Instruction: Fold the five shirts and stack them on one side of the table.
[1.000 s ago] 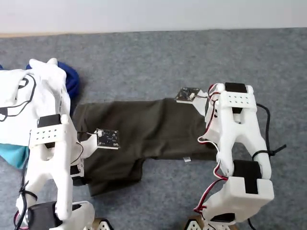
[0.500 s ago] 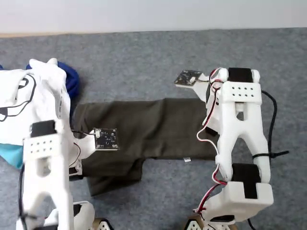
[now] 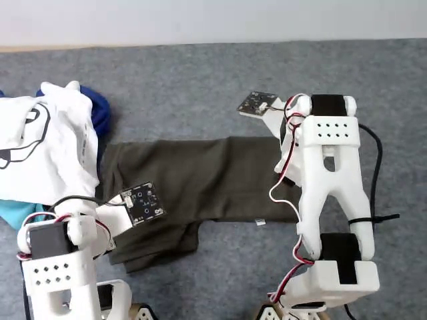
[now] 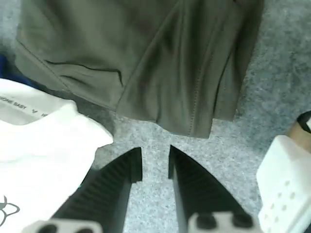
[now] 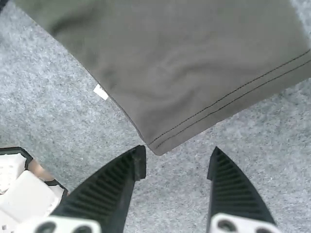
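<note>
Both empty | left fingers [image 4: 116, 182] narrowly parted, olive shirt [image 4: 184, 63] hem just ahead | right fingers [image 5: 114, 182] spread, shirt corner ahead

High view looks down; wrist views sit close, seemingly sharing the olive shirt [image 3: 200, 177].

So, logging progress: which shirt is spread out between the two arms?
The dark olive shirt, spread across the middle. The white shirt, blue shirt and teal shirt lie heaped beside the left arm.

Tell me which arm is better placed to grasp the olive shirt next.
Right, probably: the right hand, open, hangs at the olive shirt's hem corner; the left hand, barely open, is over table beside it.
</note>
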Robot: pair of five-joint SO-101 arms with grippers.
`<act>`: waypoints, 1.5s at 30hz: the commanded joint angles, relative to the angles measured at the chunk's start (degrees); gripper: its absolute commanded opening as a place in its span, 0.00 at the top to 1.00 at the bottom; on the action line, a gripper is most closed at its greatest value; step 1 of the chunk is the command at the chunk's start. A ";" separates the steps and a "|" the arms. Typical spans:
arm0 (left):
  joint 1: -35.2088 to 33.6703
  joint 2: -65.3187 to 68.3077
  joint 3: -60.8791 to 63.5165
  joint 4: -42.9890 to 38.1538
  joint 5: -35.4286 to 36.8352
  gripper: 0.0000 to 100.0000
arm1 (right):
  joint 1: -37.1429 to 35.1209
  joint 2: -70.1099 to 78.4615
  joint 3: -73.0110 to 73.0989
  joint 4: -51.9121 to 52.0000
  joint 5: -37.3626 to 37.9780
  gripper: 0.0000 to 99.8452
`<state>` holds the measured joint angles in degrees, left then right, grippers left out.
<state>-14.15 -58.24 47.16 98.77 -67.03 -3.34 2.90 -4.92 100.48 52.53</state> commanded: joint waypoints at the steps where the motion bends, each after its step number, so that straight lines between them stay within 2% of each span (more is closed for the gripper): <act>1: -0.35 -0.97 -2.24 1.58 3.78 0.90 | -1.01 -3.30 -1.85 2.24 -0.53 0.78; 5: -4.92 -1.05 -6.37 0.35 9.76 0.90 | -3.74 -3.30 -1.85 2.24 -0.53 0.78; 8: -13.36 -1.05 -6.46 -3.34 13.27 0.90 | -5.85 -3.38 -1.85 2.24 -0.62 0.78; 11: -22.07 -0.88 -6.29 -6.15 13.80 0.90 | -8.13 -3.21 -1.85 2.24 -3.34 0.78; 16: -32.70 -0.88 -1.80 -10.29 17.23 0.90 | -15.16 -3.03 -1.67 1.27 -8.44 0.78; 23: -45.45 -0.88 5.49 -16.97 23.12 0.90 | -25.36 -3.56 5.63 -5.93 -9.93 0.78; 30: -49.14 -0.88 11.47 -17.41 25.85 0.90 | -31.43 -8.48 15.21 -15.25 -16.09 0.78; 38: -49.05 -0.88 14.64 -17.49 30.07 0.90 | -38.29 -16.84 34.20 -25.98 -15.65 0.78; 45: -48.88 -0.88 14.64 -17.41 30.24 0.90 | -42.51 -18.68 40.70 -30.64 -15.56 0.78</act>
<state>-62.86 -58.51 62.02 82.15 -37.23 -44.04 -13.10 35.60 71.30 37.14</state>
